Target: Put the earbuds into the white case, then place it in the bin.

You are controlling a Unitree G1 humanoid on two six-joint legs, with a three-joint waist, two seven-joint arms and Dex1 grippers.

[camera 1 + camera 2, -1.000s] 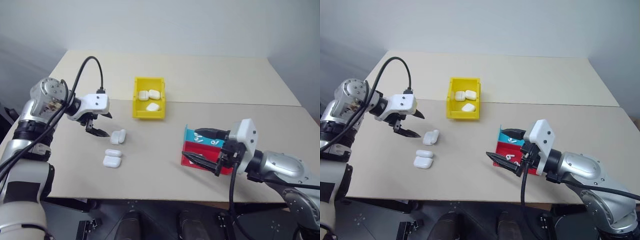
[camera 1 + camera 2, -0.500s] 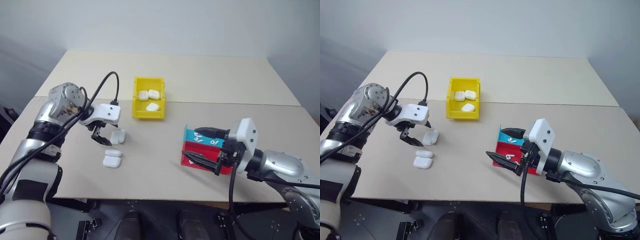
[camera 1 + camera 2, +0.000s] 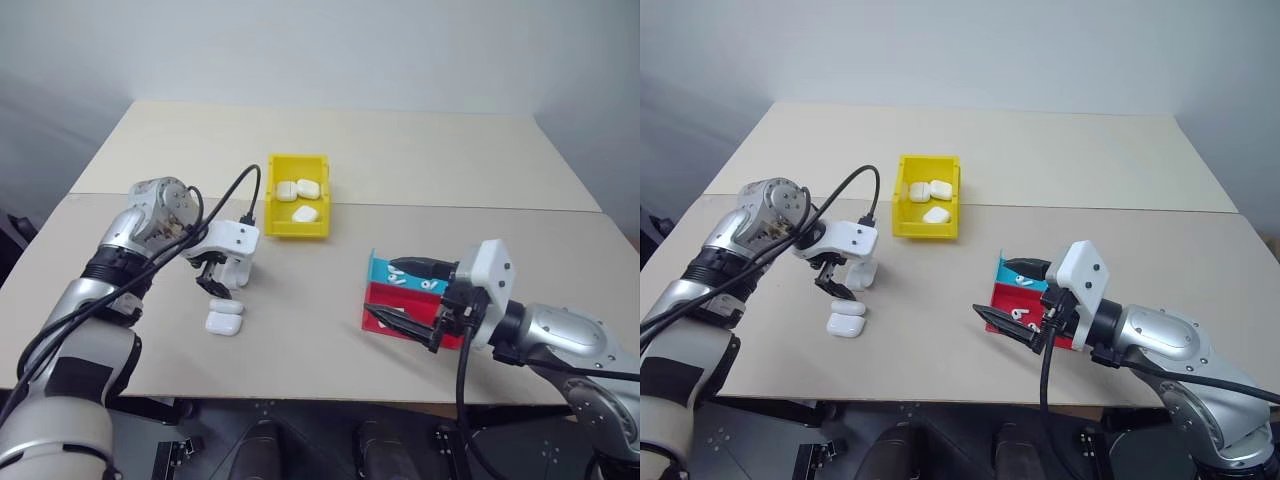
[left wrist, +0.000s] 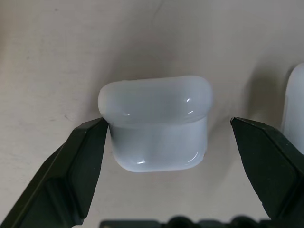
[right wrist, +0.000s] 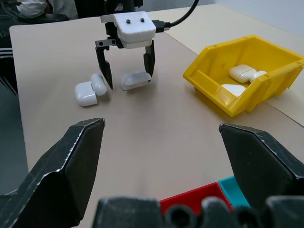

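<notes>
We count three white cases (image 3: 300, 198) in the yellow bin (image 3: 297, 225), two more on the worktop (image 3: 300, 340); both arms' fingers (image 4: 83, 164) spread wide, empty.

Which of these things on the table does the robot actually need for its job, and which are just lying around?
Needed for the job:
- white case between the open left end effector's fingers
- earbuds on the red and blue tray
- yellow bin

Lying about:
- spare open case on the table
- three cases already in the bin
</notes>
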